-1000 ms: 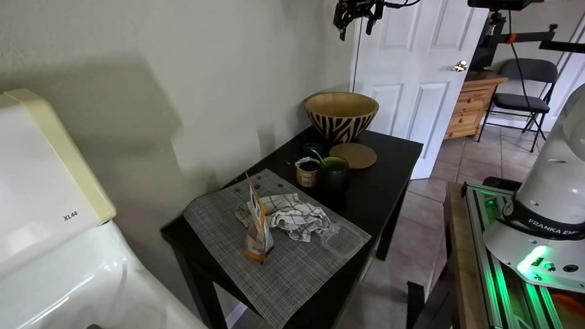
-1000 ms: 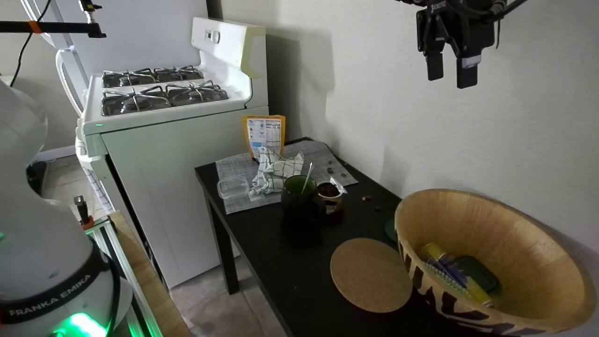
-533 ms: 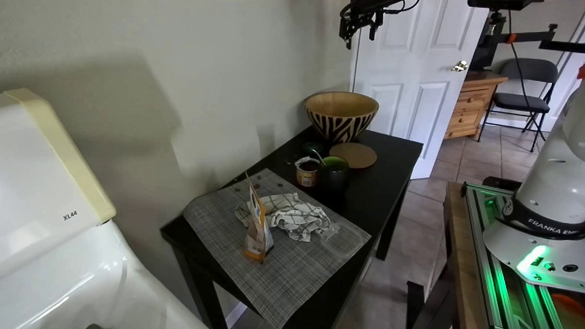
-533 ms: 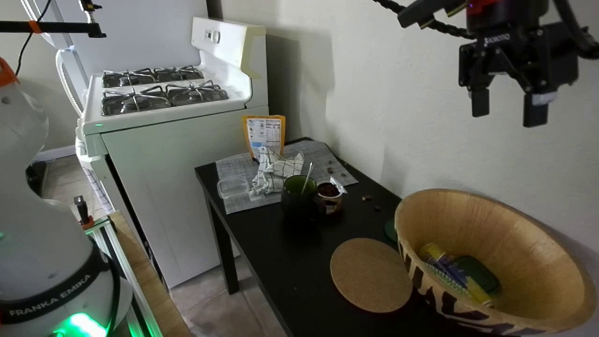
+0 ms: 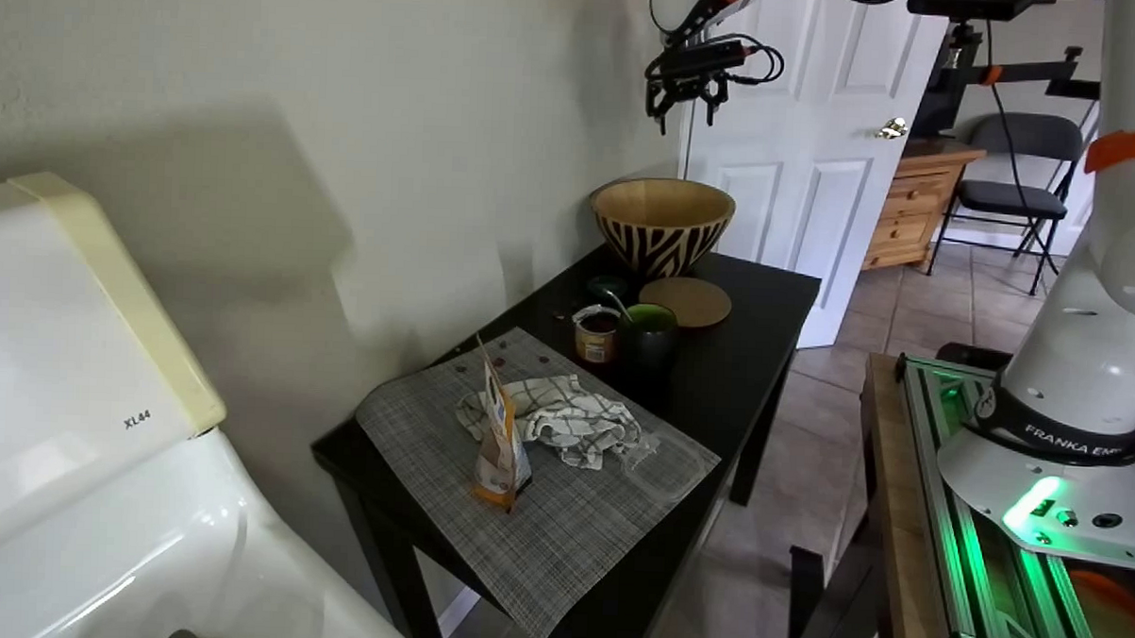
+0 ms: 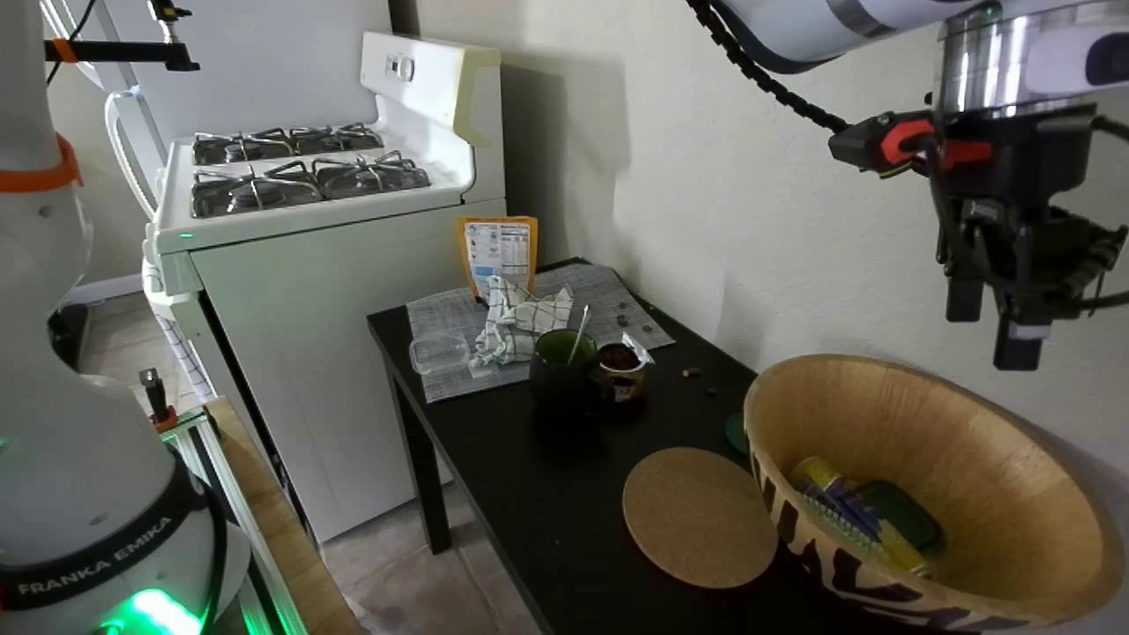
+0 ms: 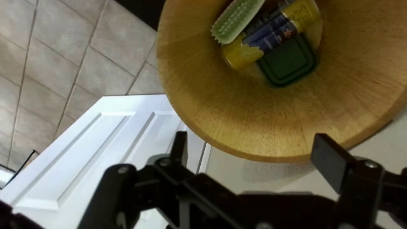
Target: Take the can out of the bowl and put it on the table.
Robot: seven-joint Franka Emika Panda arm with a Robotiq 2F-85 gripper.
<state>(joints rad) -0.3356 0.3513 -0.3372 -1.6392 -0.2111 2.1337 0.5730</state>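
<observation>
The can, yellow and blue, lies on its side in the bottom of the bowl; it also shows in an exterior view. The wide wooden bowl, with dark zigzag stripes outside, stands at the wall end of the black table in both exterior views. The black table also shows in an exterior view. My gripper is open and empty, pointing down above the bowl; its fingers show in both exterior views. In the wrist view its fingertips overlap the bowl's wall-side rim.
Beside the can in the bowl are a green bristled brush and a dark green lidded box. A cork disc, a dark mug and an open tin stand on the table. The wall runs close behind.
My gripper has come down towards the bowl, and in an exterior view it has moved right. It stays open. The can and the bowl have not moved.
</observation>
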